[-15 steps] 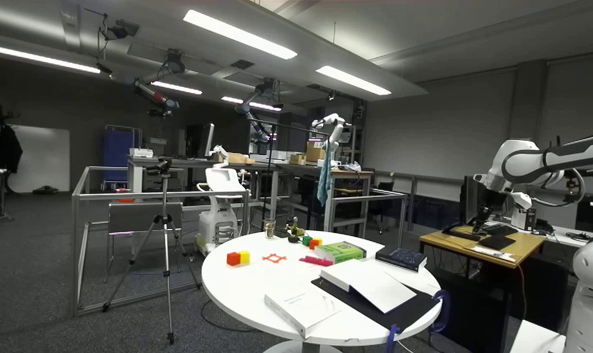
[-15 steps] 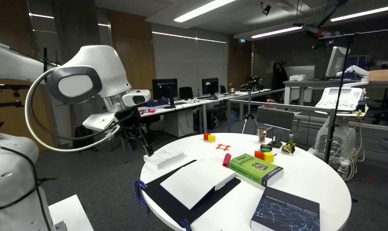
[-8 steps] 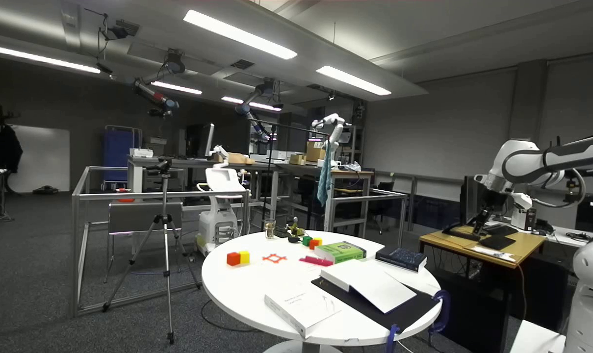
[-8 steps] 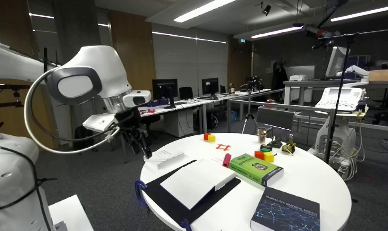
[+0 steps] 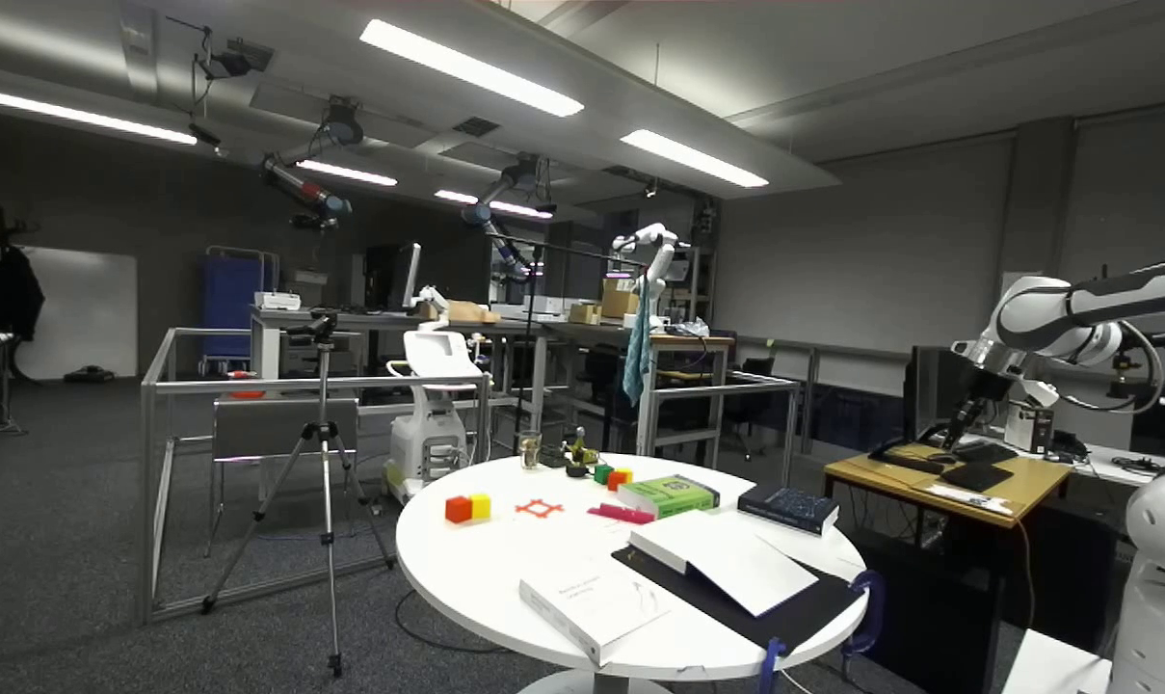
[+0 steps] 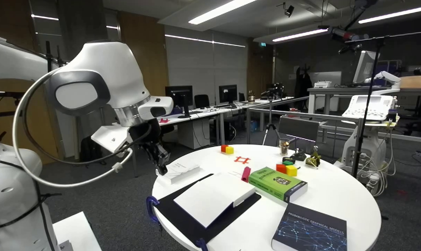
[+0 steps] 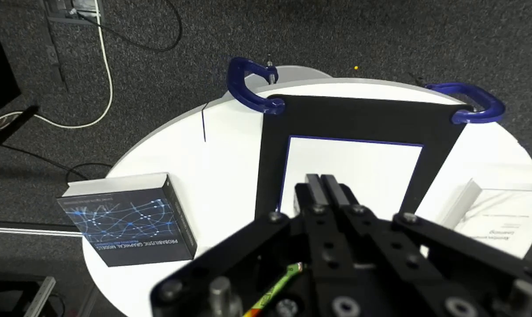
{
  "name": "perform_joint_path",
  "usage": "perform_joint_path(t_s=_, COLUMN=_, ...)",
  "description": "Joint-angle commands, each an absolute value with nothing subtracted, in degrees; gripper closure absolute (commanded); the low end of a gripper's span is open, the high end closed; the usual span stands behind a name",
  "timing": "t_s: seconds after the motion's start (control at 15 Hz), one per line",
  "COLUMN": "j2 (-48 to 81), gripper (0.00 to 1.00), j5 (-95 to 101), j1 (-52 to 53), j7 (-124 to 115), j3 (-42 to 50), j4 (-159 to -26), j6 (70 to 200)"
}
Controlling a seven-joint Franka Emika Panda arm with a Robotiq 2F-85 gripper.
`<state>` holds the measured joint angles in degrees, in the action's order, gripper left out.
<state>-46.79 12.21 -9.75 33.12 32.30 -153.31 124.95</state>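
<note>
One tool (image 7: 321, 178): black, hinged, jaws drawn together with nothing between, aimed at the opened book (image 7: 362, 163) but well apart from it.
Opened book: one, smooth white paper edged blue, lying on the black mat (image 7: 358, 116), on the round white table (image 5: 476, 569).
Closed books (image 6: 276, 182): three thick rectangular blocks, white, green and dark.
Clamps (image 7: 239, 86): two, glossy blue, C-shaped, at mat corners.
Cubes (image 6: 291, 170): five, two red, two yellow, one green.

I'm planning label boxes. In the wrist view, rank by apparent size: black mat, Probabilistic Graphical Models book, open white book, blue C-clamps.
1. Black mat, by its outline.
2. Probabilistic Graphical Models book and open white book: unsure, because the fingers hide part of the latter.
3. Left C-clamp and right C-clamp: too alike to rank.
</note>
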Motion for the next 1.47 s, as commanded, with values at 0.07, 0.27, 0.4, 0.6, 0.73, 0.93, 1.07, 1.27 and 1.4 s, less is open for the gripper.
perform_joint_path(t_s=0.07, j2=-38.21, gripper=1.00, j5=7.04, j1=-5.93, j7=42.07, j3=38.18, j4=-144.96, j6=123.44)
perform_joint_path(t_s=0.27, j2=-32.48, gripper=1.00, j5=1.92, j1=-2.07, j7=48.60, j3=42.30, j4=-139.93, j6=121.76)
perform_joint_path(t_s=0.4, j2=-28.09, gripper=1.00, j5=-2.22, j1=0.41, j7=52.66, j3=44.81, j4=-136.54, j6=120.30)
perform_joint_path(t_s=0.6, j2=-21.64, gripper=1.00, j5=-9.16, j1=2.80, j7=58.63, j3=47.57, j4=-131.95, j6=117.12)
perform_joint_path(t_s=0.73, j2=-17.36, gripper=1.00, j5=-13.93, j1=3.33, j7=62.21, j3=48.70, j4=-129.20, j6=114.57)
perform_joint_path(t_s=0.93, j2=-10.80, gripper=1.00, j5=-20.90, j1=2.12, j7=67.96, j3=49.21, j4=-125.90, j6=110.95)
perform_joint_path(t_s=1.07, j2=-6.52, gripper=1.00, j5=-25.00, j1=0.37, j7=71.76, j3=48.91, j4=-123.92, j6=108.27)
perform_joint_path(t_s=1.27, j2=0.23, gripper=1.00, j5=-30.53, j1=-3.71, j7=76.82, j3=47.21, j4=-120.60, j6=104.03)
perform_joint_path(t_s=1.4, j2=4.70, gripper=1.00, j5=-33.65, j1=-7.34, j7=79.53, j3=45.06, j4=-118.12, j6=101.56)
